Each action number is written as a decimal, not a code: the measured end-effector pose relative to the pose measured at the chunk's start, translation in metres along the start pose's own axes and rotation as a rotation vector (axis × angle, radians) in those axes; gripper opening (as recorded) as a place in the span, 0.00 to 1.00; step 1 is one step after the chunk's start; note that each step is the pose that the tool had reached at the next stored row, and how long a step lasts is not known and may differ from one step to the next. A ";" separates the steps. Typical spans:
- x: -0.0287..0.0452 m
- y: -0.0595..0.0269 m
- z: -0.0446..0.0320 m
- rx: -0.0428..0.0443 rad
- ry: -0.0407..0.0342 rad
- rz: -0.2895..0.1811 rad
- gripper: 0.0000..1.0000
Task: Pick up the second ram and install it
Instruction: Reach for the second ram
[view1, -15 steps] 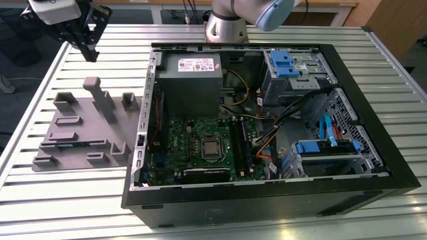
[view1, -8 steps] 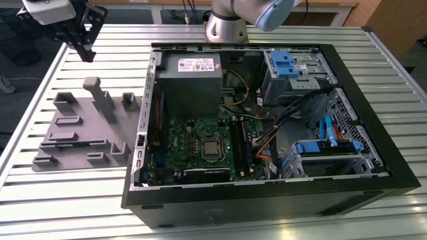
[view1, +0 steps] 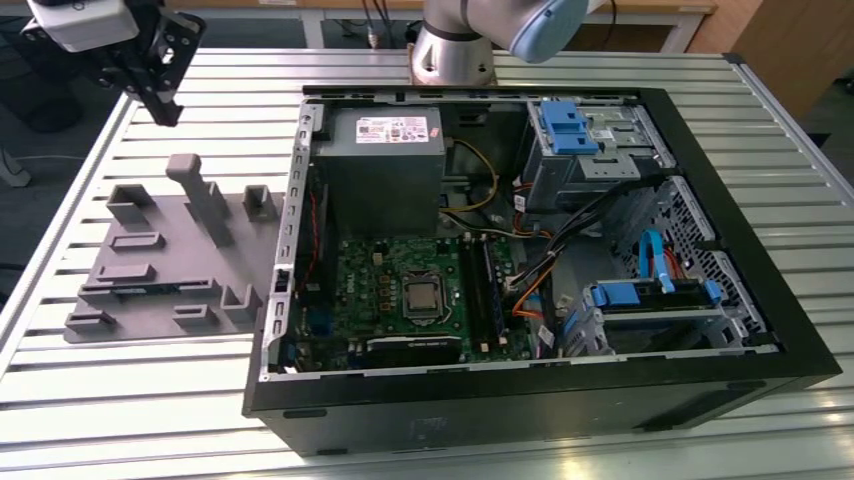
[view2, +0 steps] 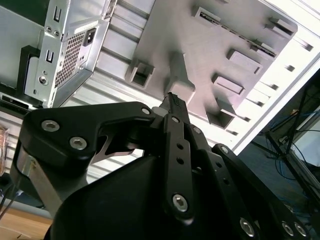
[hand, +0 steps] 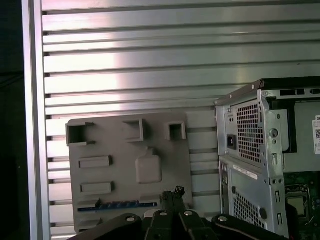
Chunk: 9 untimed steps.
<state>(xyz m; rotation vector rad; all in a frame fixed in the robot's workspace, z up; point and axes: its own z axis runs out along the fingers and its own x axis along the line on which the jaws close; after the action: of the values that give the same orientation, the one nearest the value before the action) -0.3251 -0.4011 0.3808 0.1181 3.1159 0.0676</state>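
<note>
Black, with its fingers pressed together on nothing, the tool (view1: 166, 112) hangs over the ribbed metal desk (view1: 134, 400) at the exterior view's left. Next comes the grey moulded tray (view1: 200, 255). In the first wrist view the second ram (hand: 117, 204) shows as a thin blue-green strip, edge-on in a slot along the tray's border, near the tool's tips. Rightward stands the open computer case (view1: 534, 400) with its green motherboard (view1: 380, 270).
</note>
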 end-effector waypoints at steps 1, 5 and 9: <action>0.0010 -0.0007 0.0000 0.0000 0.0001 0.000 0.11; 0.0056 -0.0040 0.0001 0.0001 0.0002 0.000 0.11; 0.0130 -0.0055 0.0002 0.0001 0.0001 0.000 0.11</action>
<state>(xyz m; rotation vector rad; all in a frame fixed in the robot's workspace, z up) -0.3385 -0.4055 0.3801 0.1182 3.1160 0.0674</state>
